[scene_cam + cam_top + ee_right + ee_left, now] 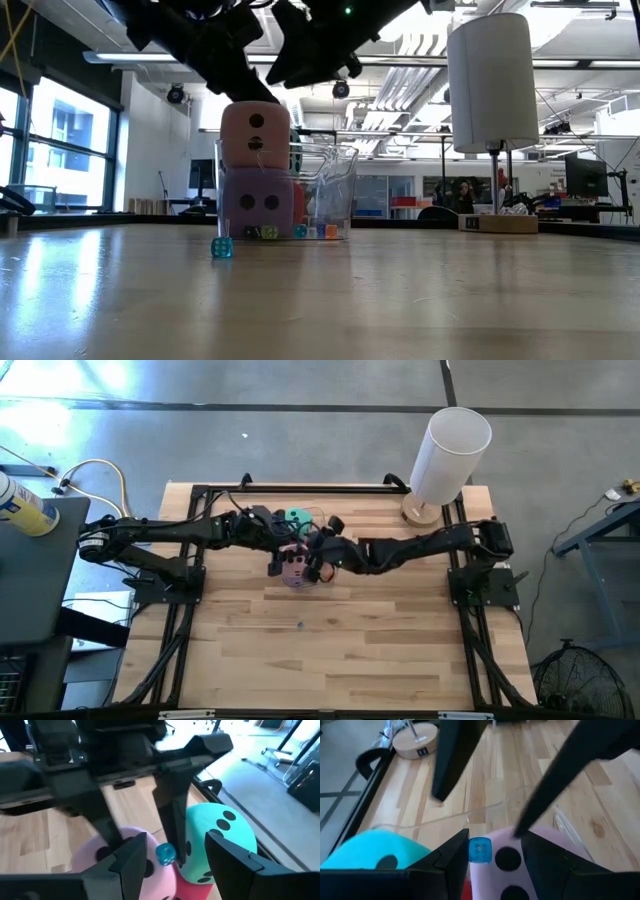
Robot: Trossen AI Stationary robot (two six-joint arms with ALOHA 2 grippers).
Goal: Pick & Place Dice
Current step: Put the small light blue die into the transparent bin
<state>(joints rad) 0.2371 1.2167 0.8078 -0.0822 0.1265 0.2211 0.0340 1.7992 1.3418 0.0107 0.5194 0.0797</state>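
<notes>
A clear container (336, 190) stands on the table and holds the dice. The pink die (255, 132) rests on the purple die (257, 203). The teal die (220, 837) lies on the red die (197, 889). My left gripper (492, 851) and my right gripper (172, 851) hover over the container from opposite sides. Both have their fingers apart above the pink and teal dice. A tiny blue die (480, 850) shows between the pink and teal dice, close beside one finger (456, 851) of my left gripper. My left gripper has the tiny blue die (165, 854) right beside one fingertip (176, 840). I cannot tell whether the fingertip touches it or the die lies on the big dice below. The gap between the fingers is much wider than that die.
A tall white cylinder on a wooden base (450, 455) stands at the table's far right corner. One small blue die (221, 247) lies on the table in front of the container, and several tiny coloured dice (300, 231) lie at the container's bottom. Bare wood stretches toward the near edge.
</notes>
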